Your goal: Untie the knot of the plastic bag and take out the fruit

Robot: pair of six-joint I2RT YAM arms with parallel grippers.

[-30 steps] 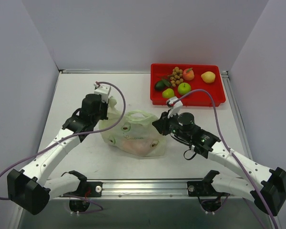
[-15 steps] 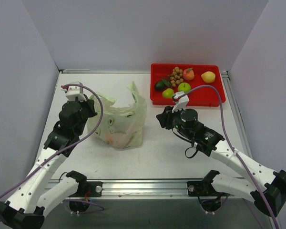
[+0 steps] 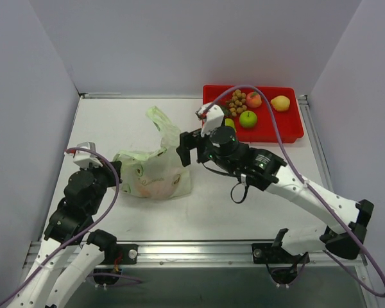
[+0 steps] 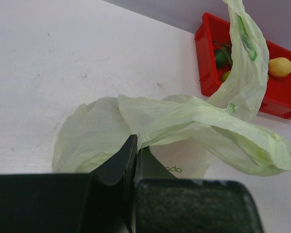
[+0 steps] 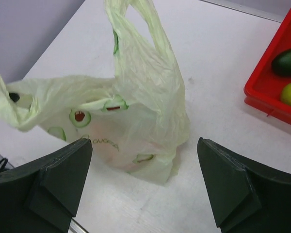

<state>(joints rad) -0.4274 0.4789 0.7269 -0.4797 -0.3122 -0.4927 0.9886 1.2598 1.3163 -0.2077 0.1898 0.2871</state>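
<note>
The pale green plastic bag [image 3: 155,178] lies left of centre, and something pinkish, a fruit [image 3: 159,189], shows faintly through its film. I see no knot: the two handle loops are apart. One loop [image 3: 163,125] stands upright and free. My left gripper [image 3: 109,169] pulls the other loop sideways, and in the left wrist view that gripper [image 4: 136,141] is shut on the bag's film [image 4: 184,116]. My right gripper [image 3: 185,147] hovers just right of the upright loop. Its fingers [image 5: 63,170] are wide apart and empty in front of the bag [image 5: 136,111].
At the back right stands a red tray [image 3: 269,138] holding a green apple [image 3: 248,119], a peach, a yellow lemon-like fruit [image 3: 280,103], a tan longan cluster and a dark avocado. Grey walls close in the table on three sides.
My left arm drew back to the near left, dragging the bag by one loop. My right gripper opened wide, let go of the bag and moved up beside the upright loop.
</note>
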